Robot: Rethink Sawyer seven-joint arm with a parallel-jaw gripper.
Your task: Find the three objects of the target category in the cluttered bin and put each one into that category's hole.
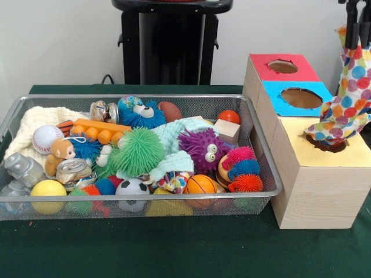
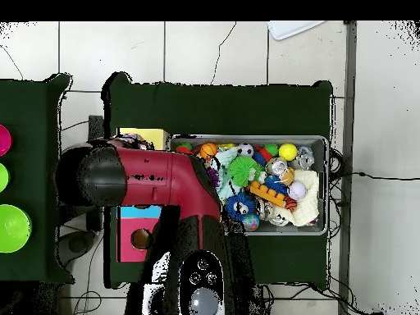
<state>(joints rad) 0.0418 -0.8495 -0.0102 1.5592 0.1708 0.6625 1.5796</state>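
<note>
Front view: gripper (image 1: 355, 26) hanging at the top right corner above the yellow hole (image 1: 326, 143), pinching a polka-dot cloth (image 1: 346, 98) whose lower end is draping into that hole. Wooden box (image 1: 316, 191) sitting just beside the wire bin (image 1: 255, 194). Bin crowded with balls, spiky toys, cans and knitted cloths.
</note>
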